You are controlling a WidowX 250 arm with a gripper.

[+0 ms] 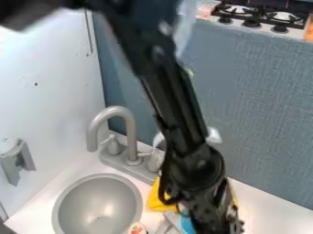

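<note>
The black gripper hangs at the bottom edge, right of the sink, at the end of the arm that comes down from the top. Partly behind the arm lies a yellow object. Close to the gripper's left side is a blue item, with a grey piece beside it. A small white object with orange and green marks sits by the sink's lower right rim. What the gripper holds or touches is hidden.
The round grey sink is at the lower left, with a grey faucet behind it. A white wall stands left and a blue-grey panel behind. A toy stove is at the top right; a grey holder is on the wall.
</note>
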